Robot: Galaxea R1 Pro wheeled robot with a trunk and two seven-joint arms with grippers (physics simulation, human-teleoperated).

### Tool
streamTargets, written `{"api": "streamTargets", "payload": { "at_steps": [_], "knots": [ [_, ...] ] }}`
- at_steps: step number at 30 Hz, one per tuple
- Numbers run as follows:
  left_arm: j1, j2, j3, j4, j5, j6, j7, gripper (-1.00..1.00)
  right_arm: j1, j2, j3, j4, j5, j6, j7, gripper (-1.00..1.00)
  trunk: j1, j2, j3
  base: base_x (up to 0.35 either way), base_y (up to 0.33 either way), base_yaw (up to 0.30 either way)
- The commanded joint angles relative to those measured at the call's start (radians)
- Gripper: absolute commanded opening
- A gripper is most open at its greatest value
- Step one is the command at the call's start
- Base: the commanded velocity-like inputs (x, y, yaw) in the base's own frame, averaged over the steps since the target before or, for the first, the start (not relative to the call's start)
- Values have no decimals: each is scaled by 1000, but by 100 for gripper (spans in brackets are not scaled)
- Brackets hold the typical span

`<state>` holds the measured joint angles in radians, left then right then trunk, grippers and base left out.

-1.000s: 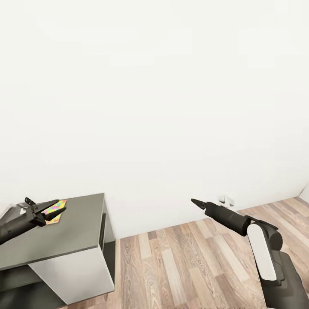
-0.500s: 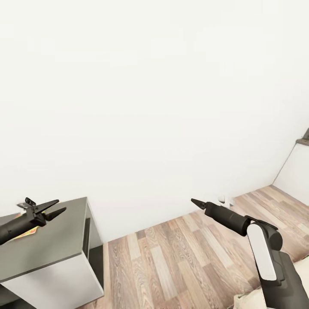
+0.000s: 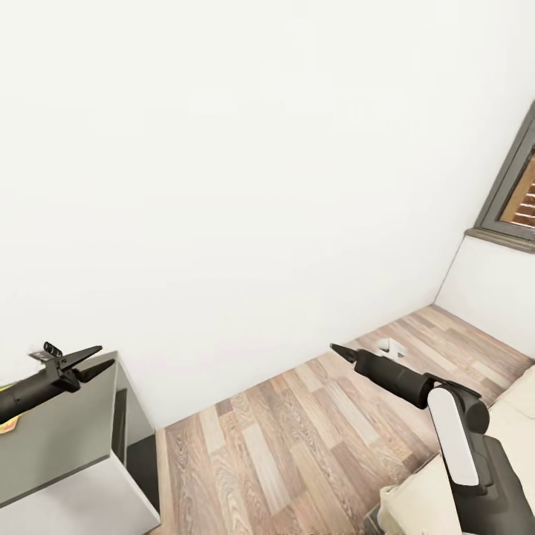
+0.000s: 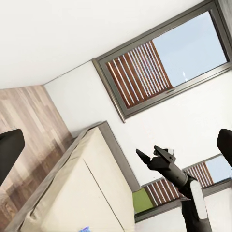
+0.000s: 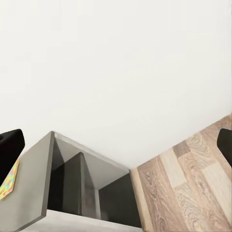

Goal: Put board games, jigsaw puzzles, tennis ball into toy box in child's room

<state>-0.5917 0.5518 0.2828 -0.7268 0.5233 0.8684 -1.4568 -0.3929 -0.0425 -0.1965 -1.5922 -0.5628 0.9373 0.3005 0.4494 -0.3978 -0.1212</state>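
At 8 o'clock in the head view, the left tool [image 3: 93, 359] hangs over the grey worktop [image 3: 67, 427], its 2 fingers parted a little and nothing between them. Just under that arm, at the frame's edge, a sliver of a jigsaw puzzle [image 3: 6, 425] lies on the worktop; the right wrist view shows the same puzzle [image 5: 9, 182] near the top's edge, with open dark shelves [image 5: 79, 191] below.

At 4 o'clock the right tool [image 3: 338, 350] points up and left over the plank floor [image 3: 282, 438], fingers open and holding nothing. The left wrist view shows it [image 4: 139, 154] the same way, spread open in mid-air.

At 5 o'clock a beige corner of the bed [image 3: 475, 475] sits behind the right arm. The left wrist view shows the bed [image 4: 82, 193] along the wall, a bit of blue on its near part too small to name.

Beyond, at 2 o'clock, a grey-framed window [image 3: 516, 189] meets the white wall [image 3: 245, 171].
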Motion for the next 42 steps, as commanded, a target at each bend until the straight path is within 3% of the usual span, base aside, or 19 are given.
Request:
{"api": "streamTargets", "payload": {
  "at_steps": [1,42],
  "knots": [
    [0,0,0,0,1,11,-2,100,-1,1,-1,0,8,5,9,100,1,-2,-3,0,0,-257],
    [0,0,0,0,1,10,-1,100,-1,1,0,0,8,5,8,100,1,-2,-33,0,0,-257]
  ]
}}
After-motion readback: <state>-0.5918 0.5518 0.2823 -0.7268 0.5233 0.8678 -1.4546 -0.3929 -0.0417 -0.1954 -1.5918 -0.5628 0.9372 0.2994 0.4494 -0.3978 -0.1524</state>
